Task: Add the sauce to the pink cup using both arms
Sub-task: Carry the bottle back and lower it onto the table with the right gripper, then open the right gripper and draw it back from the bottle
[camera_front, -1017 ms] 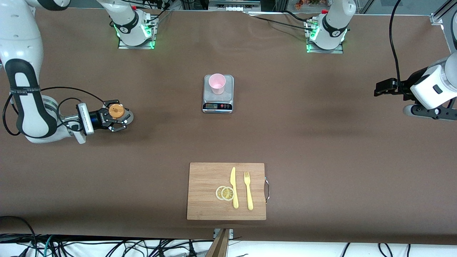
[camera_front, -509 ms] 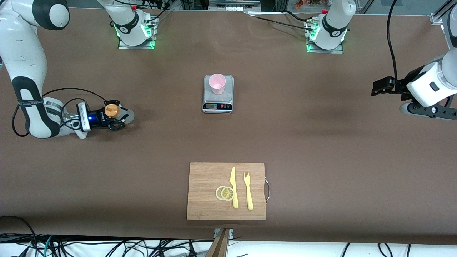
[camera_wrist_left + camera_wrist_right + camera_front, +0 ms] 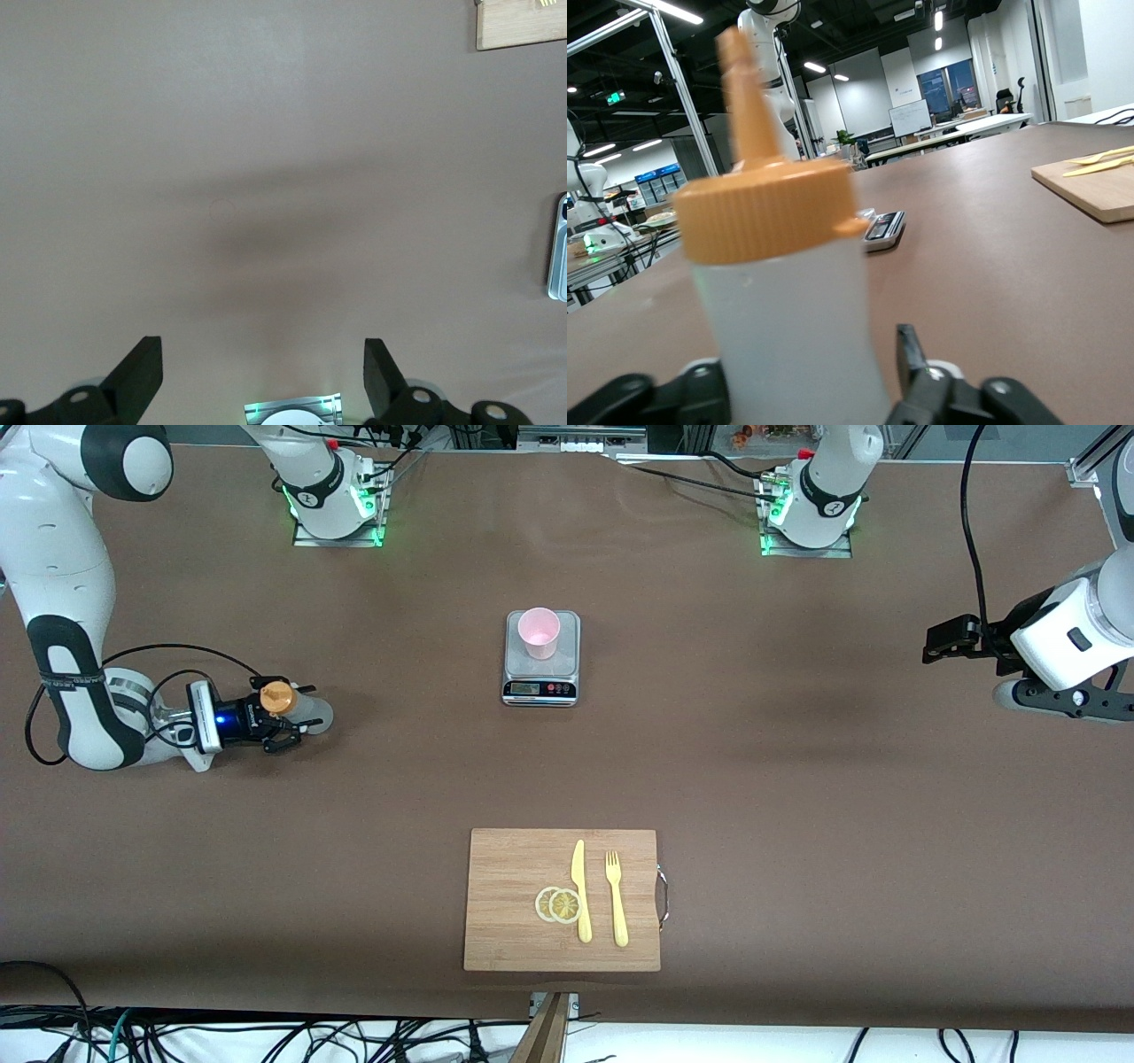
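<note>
Low at the right arm's end of the table, our right gripper has its fingers around the upright sauce, not visibly clamped. Our left gripper waits, fingers spread wide on nothing. We see the cup on the scale.

A brown surface is carrying a small digital scale near its middle. Nearer the front camera, a wooden cutting board is lying flat on it. Toward the right arm's end, the sauce bottle is standing upright on it. Two arm bases are sitting along its edge farthest from the camera.
</note>
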### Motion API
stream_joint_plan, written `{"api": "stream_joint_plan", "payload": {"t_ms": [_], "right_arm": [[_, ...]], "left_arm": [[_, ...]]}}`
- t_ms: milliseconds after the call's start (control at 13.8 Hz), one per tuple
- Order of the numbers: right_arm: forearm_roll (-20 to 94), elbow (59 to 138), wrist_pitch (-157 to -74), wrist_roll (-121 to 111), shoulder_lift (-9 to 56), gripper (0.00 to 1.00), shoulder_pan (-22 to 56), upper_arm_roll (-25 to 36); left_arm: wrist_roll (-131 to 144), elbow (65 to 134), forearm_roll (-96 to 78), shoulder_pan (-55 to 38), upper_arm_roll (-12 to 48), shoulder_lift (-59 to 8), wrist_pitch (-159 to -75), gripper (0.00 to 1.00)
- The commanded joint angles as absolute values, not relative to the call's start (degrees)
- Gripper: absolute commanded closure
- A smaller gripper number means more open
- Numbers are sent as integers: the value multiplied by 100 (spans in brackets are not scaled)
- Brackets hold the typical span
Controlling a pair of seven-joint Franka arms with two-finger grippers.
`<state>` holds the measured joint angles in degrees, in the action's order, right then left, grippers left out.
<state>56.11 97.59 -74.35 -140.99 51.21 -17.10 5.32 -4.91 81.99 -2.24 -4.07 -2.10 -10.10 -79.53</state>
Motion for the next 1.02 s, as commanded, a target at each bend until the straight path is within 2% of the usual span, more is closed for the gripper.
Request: {"api": "stream_joint_plan", "payload": {"t_ms": [0, 363, 509, 945], "right_arm": [[5039, 9371, -7277, -13905, 5071, 0, -1688, 615], [4176, 9079, -7145, -13633, 4791, 0, -1688, 1186], [3685, 9114, -7407, -13020, 4266, 0, -1618, 1239], [2427, 9649, -8656, -10209, 2463, 0, -775, 1239]], "left_arm": [[-571, 8007, -53, -448, -229, -1090, -7857, 0], [-580, 8007, -53, -448, -229, -1090, -7857, 0], [-580, 8007, -53, -448, -229, -1090, -7857, 0], [-580, 8007, -53, -448, -237, -1090, -7857, 0]]}}
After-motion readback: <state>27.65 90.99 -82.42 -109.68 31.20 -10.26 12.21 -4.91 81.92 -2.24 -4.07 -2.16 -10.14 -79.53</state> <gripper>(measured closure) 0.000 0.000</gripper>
